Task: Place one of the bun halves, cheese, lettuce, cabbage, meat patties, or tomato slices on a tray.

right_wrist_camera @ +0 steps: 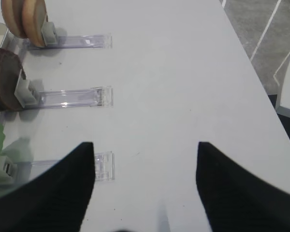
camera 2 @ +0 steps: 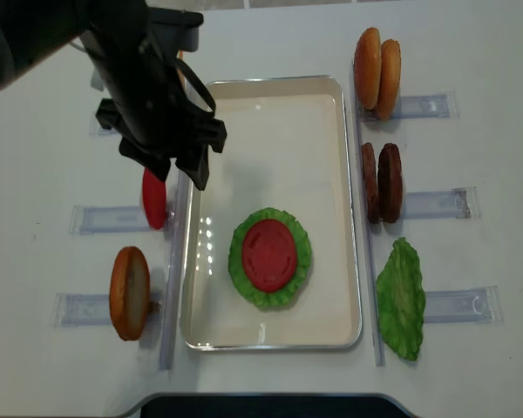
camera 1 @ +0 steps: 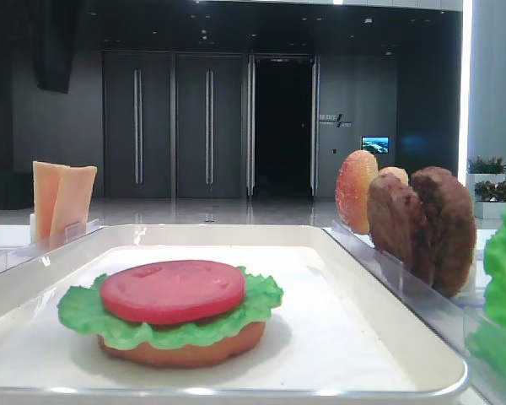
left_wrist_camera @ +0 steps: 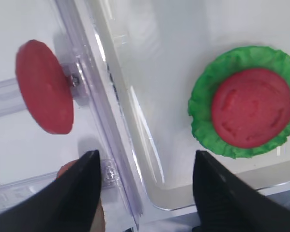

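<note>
Flat round red tomato slice (camera 2: 267, 253) lies on top of a ruffled bright-green lettuce leaf (camera 2: 270, 257), which sits on an orange-brown bun half (camera 1: 182, 348), all stacked in the near half of the large shallow white rectangular tray (camera 2: 270, 96). Tray rests on a plain white tabletop (camera 2: 471, 52) with clear plastic racks (camera 2: 427, 106) along both long sides: left side holds pale-orange square cheese slices (camera 1: 61, 198), a second red tomato slice on edge (camera 2: 154, 198) and a bun half on edge (camera 2: 129, 293); right side holds two bun halves (camera 2: 376, 61), two rough dark-brown meat patties (camera 2: 382, 182) and another green lettuce leaf (camera 2: 402, 299). Room behind is dark, with tall grey double doors (camera 1: 173, 125) and a small lit screen (camera 1: 374, 144); wall lettering beside it too small to read. Black left gripper (camera 2: 176, 168) hangs over the tray's left rim, jaws spread wide, nothing between them, stacked slice well apart toward the tray's near end. Black right gripper (right_wrist_camera: 145, 166) also spread, empty, over bare table.
</note>
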Controlling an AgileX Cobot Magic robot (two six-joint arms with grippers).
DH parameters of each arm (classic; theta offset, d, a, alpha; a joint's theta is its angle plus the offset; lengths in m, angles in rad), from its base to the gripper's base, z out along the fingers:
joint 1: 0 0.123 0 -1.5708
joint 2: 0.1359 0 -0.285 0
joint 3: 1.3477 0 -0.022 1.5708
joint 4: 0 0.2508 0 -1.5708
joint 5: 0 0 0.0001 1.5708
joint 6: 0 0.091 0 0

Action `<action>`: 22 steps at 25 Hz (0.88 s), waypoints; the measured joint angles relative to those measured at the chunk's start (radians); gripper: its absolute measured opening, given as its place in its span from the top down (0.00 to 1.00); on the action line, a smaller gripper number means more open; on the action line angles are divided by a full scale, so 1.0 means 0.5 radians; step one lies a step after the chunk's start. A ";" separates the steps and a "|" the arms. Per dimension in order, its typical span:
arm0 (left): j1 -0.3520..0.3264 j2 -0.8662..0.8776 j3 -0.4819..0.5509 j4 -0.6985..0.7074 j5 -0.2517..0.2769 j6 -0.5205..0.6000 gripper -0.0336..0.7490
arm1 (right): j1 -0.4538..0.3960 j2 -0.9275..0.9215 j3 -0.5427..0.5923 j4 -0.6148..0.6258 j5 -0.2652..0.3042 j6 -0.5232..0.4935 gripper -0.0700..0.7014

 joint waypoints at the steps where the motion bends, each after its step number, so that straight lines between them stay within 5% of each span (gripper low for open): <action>1: 0.028 0.000 0.000 0.000 0.000 0.000 0.36 | 0.000 0.000 0.000 0.000 0.000 0.000 0.31; 22: 0.691 0.000 0.000 0.165 0.000 0.236 0.36 | 0.000 0.000 0.000 0.000 0.000 0.000 0.31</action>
